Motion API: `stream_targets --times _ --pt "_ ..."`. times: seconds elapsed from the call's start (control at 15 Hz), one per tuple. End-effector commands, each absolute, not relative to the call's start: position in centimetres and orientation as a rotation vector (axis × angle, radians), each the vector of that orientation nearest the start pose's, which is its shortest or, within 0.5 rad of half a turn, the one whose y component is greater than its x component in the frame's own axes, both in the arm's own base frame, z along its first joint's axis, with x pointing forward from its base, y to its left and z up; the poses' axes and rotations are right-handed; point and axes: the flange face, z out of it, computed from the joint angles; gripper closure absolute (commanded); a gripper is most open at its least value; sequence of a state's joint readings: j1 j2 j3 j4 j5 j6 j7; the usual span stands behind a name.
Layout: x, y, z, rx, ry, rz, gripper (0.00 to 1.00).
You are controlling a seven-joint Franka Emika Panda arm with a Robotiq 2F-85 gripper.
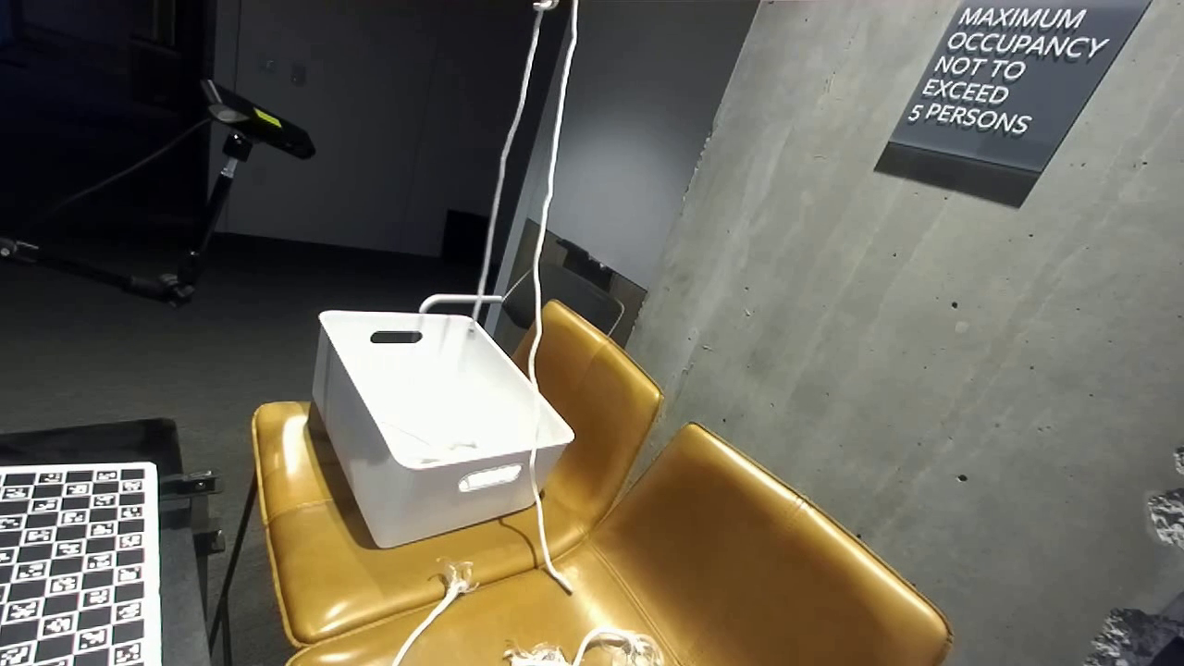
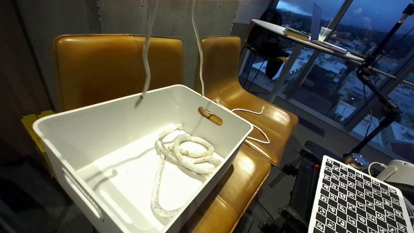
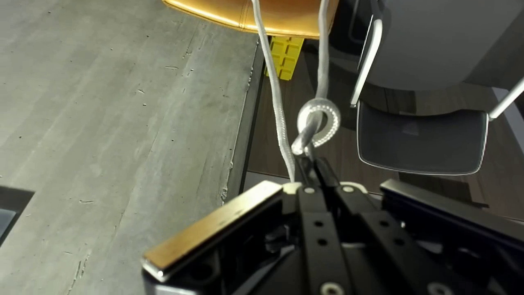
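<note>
Near the concrete wall (image 3: 123,123), the end effector (image 3: 312,166) pinches a looped white rope (image 3: 313,121), its 2 strands (image 3: 323,57) dangling.

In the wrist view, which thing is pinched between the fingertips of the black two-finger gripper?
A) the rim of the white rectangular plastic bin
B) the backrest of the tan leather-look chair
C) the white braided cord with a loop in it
C: the black two-finger gripper is shut, and the white braided cord runs into its tips, with the loop just beyond them.
</note>
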State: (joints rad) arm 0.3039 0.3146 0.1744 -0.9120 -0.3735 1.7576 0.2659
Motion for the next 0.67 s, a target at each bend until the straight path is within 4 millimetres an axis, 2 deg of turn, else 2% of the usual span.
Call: stream_targets --times 0.0,0.13,0.33,0.47,0.6 --pt "62.5 23.1 74.6 -3.108 -0.256 -0.890 0.99" --pt "64.4 22.6 70.4 -3.141 -0.262 -0.794 0.99" --pt "66.5 22.3 62.9 -3.198 -0.270 -0.615 0.99" --pt "65.9 22.9 58.0 -3.211 -0.294 -0.493 0.99" --pt "64.8 24.3 54.5 -3.215 -0.345 -0.420 0.99"
